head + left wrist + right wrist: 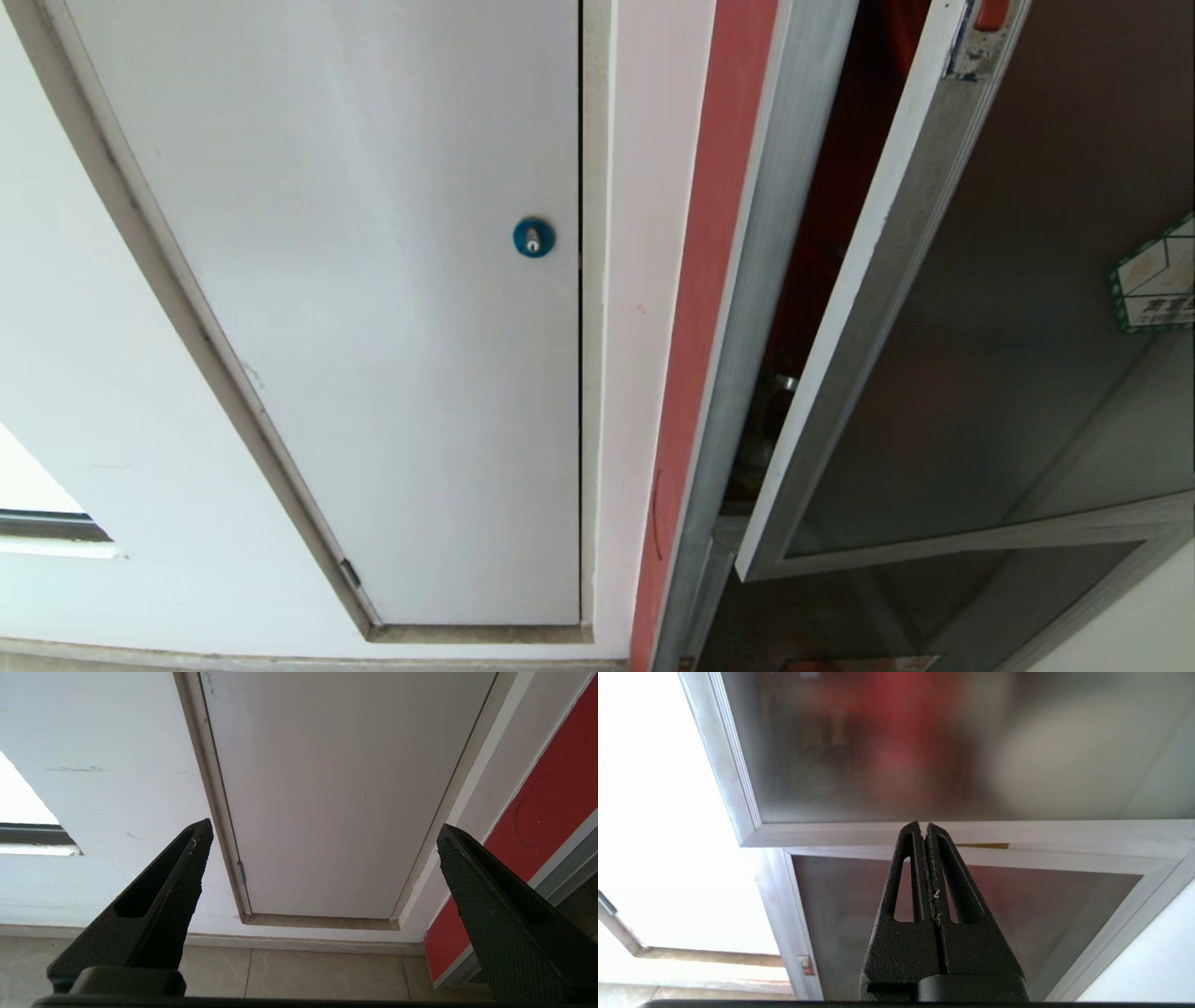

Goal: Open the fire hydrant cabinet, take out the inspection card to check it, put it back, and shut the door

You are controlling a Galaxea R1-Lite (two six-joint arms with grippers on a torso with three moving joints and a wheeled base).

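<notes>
door (980, 308) ajar; right hand (923, 826) closed, empty

Beige tiled floor (303, 970) (pale skirting above)

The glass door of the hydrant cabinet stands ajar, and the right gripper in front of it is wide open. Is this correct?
Not quite. The door is ajar, as the head view shows, but the right gripper is shut, not open: in the right wrist view its fingers press together before the door frame.
</notes>
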